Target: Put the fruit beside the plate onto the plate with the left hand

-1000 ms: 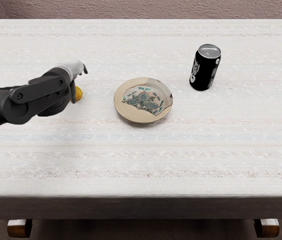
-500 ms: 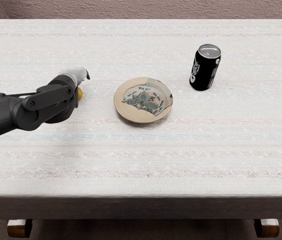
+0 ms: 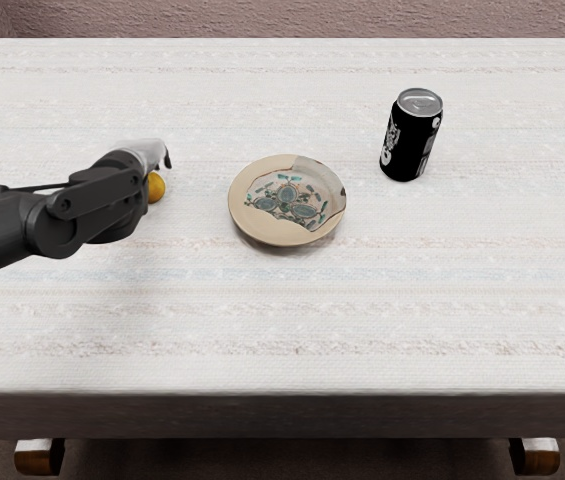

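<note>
Fruit [image 3: 158, 187], small, round and orange-yellow, sits on the table [image 3: 362, 300] to the left of the plate [image 3: 239, 207], near it but apart, with a strip of bare tabletop between the two; it is on the tabletop, not on the plate; only its right side shows, the rest being hidden behind the left hand [image 3: 145, 158]. The left hand is pale silver-grey and lies right at the fruit, over its left and far side, and seems to touch it; whether it is clamped on the fruit or merely set against it cannot be told from this view. The left arm [image 3: 42, 215] is dark grey and bulky; it comes in from the left edge and slants toward the far right, ending at the hand. The plate is round and tan at the rim, with a green and blue pattern in its pale well; it lies flat a little left of the table's middle. A black can [image 3: 411, 135] with a silver top and white markings stands upright to the far right of the plate, well apart from it and from the fruit. The table is whitish with faint stripes running left to right; its dark near edge shows low in the view, with two wooden feet [image 3: 39, 456] beneath it.
</note>
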You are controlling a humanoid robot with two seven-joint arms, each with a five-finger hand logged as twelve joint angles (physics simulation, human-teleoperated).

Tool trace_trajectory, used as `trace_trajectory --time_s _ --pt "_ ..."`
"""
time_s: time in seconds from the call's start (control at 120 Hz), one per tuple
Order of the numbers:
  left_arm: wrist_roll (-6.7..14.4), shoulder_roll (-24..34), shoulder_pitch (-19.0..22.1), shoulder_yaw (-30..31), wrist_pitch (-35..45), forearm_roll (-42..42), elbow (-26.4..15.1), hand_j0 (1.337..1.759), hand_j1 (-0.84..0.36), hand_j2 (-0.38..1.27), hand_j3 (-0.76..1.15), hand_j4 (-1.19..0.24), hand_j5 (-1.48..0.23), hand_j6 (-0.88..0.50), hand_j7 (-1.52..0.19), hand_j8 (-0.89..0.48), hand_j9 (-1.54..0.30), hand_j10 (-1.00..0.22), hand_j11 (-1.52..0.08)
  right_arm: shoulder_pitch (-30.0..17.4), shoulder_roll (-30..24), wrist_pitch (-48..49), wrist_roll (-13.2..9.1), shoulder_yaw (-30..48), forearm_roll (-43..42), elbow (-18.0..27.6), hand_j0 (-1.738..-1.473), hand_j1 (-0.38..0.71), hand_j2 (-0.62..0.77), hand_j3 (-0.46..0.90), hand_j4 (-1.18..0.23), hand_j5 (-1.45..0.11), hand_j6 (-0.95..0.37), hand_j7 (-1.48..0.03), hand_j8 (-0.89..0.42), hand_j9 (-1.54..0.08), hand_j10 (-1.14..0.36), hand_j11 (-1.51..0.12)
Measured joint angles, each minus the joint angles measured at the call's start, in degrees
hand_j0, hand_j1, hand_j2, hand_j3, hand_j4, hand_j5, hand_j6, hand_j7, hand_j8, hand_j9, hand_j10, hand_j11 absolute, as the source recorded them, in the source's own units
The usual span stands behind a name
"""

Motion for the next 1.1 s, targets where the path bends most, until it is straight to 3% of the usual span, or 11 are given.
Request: trace_trajectory --time_s 0.433,0.858,0.908,0.983,1.1 --pt "-1.08 -1.63 0.11 0.08 -0.16 -0.08 4.11 1.658 -0.14 0.08 0.00 -0.41 -0.53 -0.41 -0.53 -0.41 -0.53 -0.41 -0.53 -0.02 0.00 0.00 0.00 0.00 0.00 0.00 -1.658 -0.35 0.00 0.00 0.00 0.00 0.00 0.00 0.00 0.00 0.00 0.00" --pt "-1.15 -2.94 0.64 0.16 -0.78 -0.05 4.87 1.657 -0.20 0.11 0.01 -0.46 -0.60 -0.46 -0.60 -0.46 -0.60 -0.46 -0.60 -0.06 0.00 0.00 0.00 0.00 0.00 0.00 -1.658 -0.35 0.00 0.00 0.00 0.00 0.00 0.00 0.00 0.00 0.00 0.00" --pt "-1.14 -2.94 0.72 0.16 -0.86 -0.02 4.83 1.659 -0.23 0.08 0.17 -0.49 -0.63 -0.49 -0.63 -0.48 -0.63 -0.49 -0.63 -0.08 0.00 0.00 0.00 0.00 0.00 0.00 -1.658 -0.35 0.00 0.00 0.00 0.00 0.00 0.00 0.00 0.00 0.00 0.00" --pt "-1.11 -2.94 0.77 0.16 -0.95 0.04 4.82 1.658 -0.26 0.11 0.24 -0.52 -0.67 -0.51 -0.67 -0.49 -0.67 -0.52 -0.67 -0.10 0.00 0.00 0.00 0.00 0.00 0.00 -1.658 -0.35 0.00 0.00 0.00 0.00 0.00 0.00 0.00 0.00 0.00 0.00" --pt "-1.05 -2.94 0.73 0.15 -1.12 0.08 4.79 1.657 -0.29 0.15 0.24 -0.57 -0.73 -0.50 -0.74 -0.48 -0.74 -0.57 -0.74 -0.09 0.00 0.00 0.00 0.00 0.00 0.00 -1.658 -0.35 0.00 0.00 0.00 0.00 0.00 0.00 0.00 0.00 0.00 0.00"
